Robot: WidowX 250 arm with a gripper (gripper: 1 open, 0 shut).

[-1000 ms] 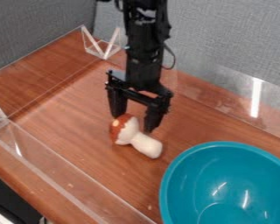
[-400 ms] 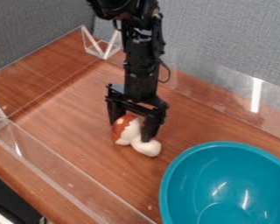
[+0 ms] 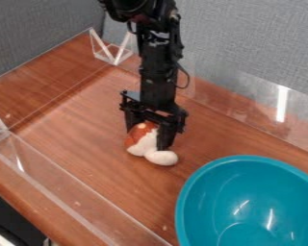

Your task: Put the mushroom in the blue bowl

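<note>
The mushroom (image 3: 158, 156) lies on its side on the wooden table (image 3: 66, 120), its reddish-orange cap toward the left and its cream stem pointing toward the blue bowl. My black gripper (image 3: 149, 144) points straight down over it. Its two fingers stand on either side of the cap and have closed in against it, while the mushroom still rests on the table. The blue bowl (image 3: 253, 207), large, glossy and with nothing in it, sits at the lower right, a short way from the mushroom.
A low clear acrylic wall (image 3: 35, 168) runs along the table's near-left edge. More clear panels stand at the back left (image 3: 112, 46) and back right (image 3: 288, 101). A grey wall is behind.
The gripper has come down around the mushroom and its fingers have narrowed from wide open to close against the cap. The mushroom has shifted slightly, and the bowl has stayed in place.
</note>
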